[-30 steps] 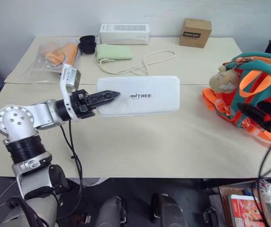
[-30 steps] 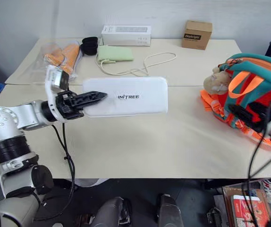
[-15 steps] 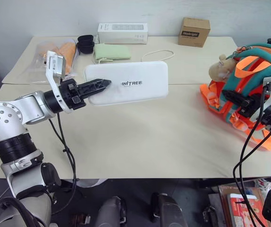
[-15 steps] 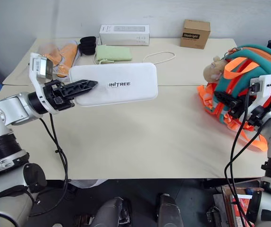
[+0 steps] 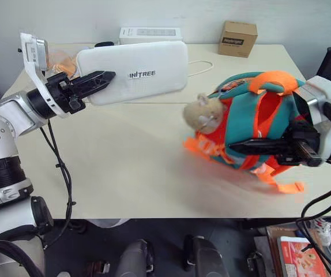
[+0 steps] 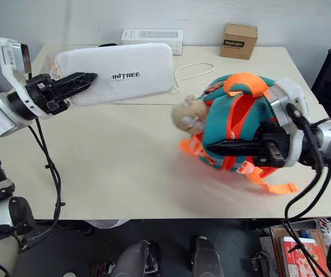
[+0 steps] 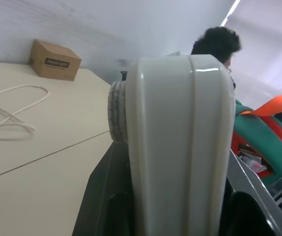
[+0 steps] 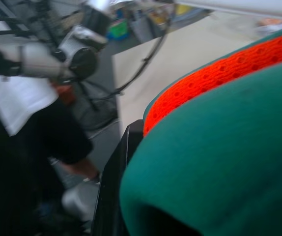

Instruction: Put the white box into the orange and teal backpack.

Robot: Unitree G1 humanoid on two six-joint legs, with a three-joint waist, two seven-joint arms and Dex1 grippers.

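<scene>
white box (image 5: 135, 74): held up off the worktop (image 5: 125, 167) above its far left part, gripped at one short end only, long side level, free end reaching toward the middle.
left gripper (image 5: 99, 80): fingers clamped on the near-left end of the white box; the rest of the case hangs unsupported.
orange and teal backpack (image 6: 234, 124): near the right edge of the worktop, toward the front, tipped over, tan plush toy (image 6: 187, 115) pointing at the centre; blurred, so it looks to be in motion.
right gripper (image 6: 234, 149): fingers closed together on the backpack's teal and orange fabric.
opening: I cannot tell from these views whether the backpack's mouth is unzipped or which way it faces.
risk, box: an end-only pinch on a smooth case may let it pivot or slip out.
risk, backpack: soft fabric may sag and close the mouth, so the box edge could catch on the trim or straps.
risk, clutter: brown carton (image 5: 237, 38) and white cord (image 7: 8, 110) at the far edge lie well apart, little threat.
</scene>
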